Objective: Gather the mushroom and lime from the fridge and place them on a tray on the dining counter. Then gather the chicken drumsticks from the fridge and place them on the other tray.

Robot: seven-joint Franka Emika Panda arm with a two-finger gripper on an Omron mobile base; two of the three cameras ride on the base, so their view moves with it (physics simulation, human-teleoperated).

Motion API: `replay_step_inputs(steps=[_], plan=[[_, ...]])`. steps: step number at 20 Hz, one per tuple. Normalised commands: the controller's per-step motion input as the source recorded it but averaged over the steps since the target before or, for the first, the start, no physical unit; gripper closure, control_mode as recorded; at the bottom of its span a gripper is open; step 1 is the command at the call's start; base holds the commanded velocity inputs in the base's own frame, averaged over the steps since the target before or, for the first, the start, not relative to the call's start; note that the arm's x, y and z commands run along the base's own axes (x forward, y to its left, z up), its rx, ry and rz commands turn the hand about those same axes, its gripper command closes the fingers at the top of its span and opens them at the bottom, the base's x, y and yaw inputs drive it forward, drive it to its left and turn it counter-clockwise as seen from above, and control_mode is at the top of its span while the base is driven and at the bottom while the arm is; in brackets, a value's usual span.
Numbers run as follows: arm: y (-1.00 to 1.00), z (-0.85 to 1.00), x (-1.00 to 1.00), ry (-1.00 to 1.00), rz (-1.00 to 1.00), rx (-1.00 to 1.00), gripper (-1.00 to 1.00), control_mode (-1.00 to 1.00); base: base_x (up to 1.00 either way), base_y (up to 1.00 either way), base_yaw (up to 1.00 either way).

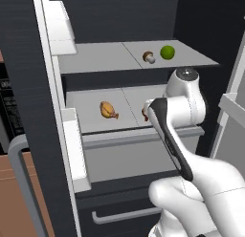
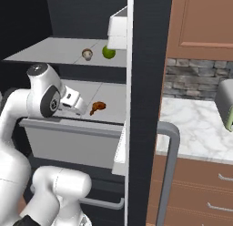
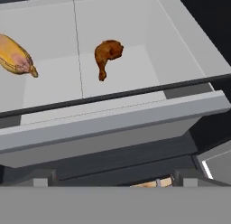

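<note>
Tool [image 2: 84,107] hovers spread and empty at the fridge's middle shelf [image 1: 91,121]. Dark brown chicken drumstick [image 3: 107,56] lies there beside a paler golden drumstick [image 3: 17,56]. Probably light, firm, greasy; pinch across the thick meaty end.

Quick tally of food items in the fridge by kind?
mushroom: 1
lime: 1
chicken drumsticks: 2, a light one and a dark brown one
Total: 4
</note>
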Motion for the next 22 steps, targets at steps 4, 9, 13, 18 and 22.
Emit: replay_step_inputs(steps=[4,9,13,18,22], plan=[[-0.12,-0.08,0.33,0.0,0.0,0.0,-1.0,-1.0,0.0,0.0,0.0],[0.0,-0.29,0.37,0.0,0.0,0.0,-1.0,-1.0,0.0,0.0,0.0],[0.0,-0.39,0.31,0.0,0.0,0.0,-1.0,-1.0,0.0,0.0,0.0],[0.0,-0.27,0.46,0.0,0.0,0.0,-1.0,-1.0,0.0,0.0,0.0],[0.0,-0.2,0.48,0.02,0.0,0.0,-1.0,-1.0,0.0,0.0,0.0]])
